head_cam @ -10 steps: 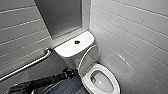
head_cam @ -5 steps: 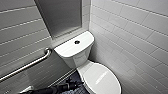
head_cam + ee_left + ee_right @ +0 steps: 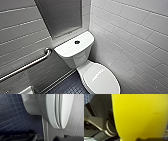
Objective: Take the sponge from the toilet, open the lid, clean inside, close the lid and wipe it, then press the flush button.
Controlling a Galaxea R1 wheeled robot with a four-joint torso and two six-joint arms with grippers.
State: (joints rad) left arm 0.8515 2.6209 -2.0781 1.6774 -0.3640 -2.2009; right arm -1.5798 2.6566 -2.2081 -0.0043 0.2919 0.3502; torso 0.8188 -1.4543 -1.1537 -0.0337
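- Now the sponge (image 3: 139, 115) is up close in the right gripper (image 3: 146, 139), which is clamped on it.
- The lid (image 3: 101, 78) is down on the toilet (image 3: 75, 53), near right.
- The flush button (image 3: 77, 42) sits on the tank top.
- The left gripper (image 3: 68, 138) is apart.

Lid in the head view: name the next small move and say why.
Probably lower the sponge onto the lid and begin wiping: the lid lies shut on the toilet, and the sponge shows close up in the right wrist view, apparently held and ready.
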